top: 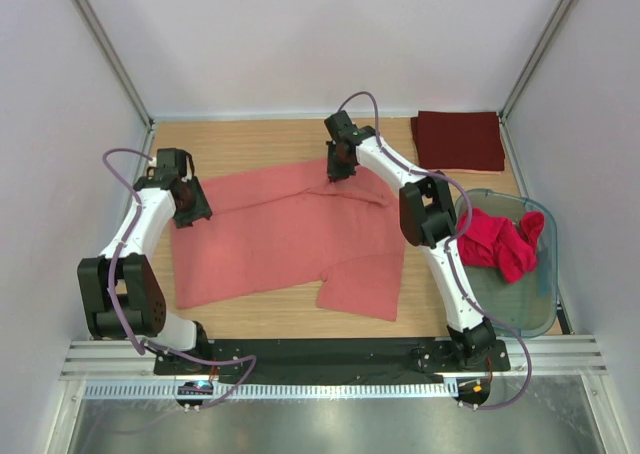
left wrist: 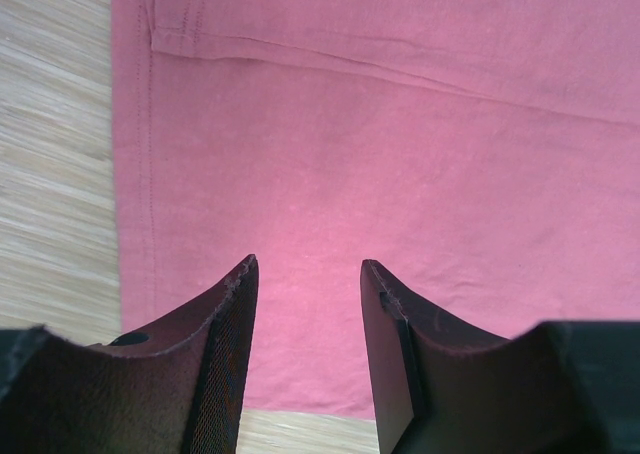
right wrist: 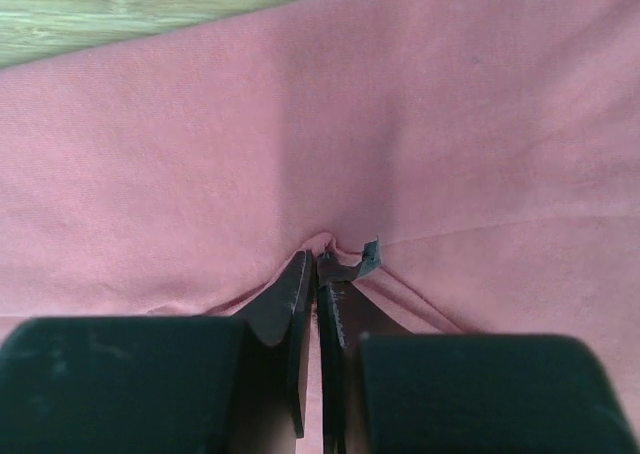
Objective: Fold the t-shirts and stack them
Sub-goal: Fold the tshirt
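Pink shirt (top: 280, 239) spread flat across the table's (top: 250, 139) middle, a fold near its far edge pinched tight by the right gripper (right wrist: 318, 259), left gripper (left wrist: 305, 266) held part-wide over its left edge, maroon shirt (top: 458, 140) folded at the far right corner, red shirts (top: 495, 239) heaped in the tub (top: 535, 309) at the right edge.

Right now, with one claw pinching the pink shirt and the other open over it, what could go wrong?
The right gripper pinches only a small pucker of the salmon-pink shirt; it may slip out when pulled.
The left gripper is open, holding nothing, so a one-sided lift could drag the shirt askew.
The right arm bends close to the tub; a swing might nudge it.
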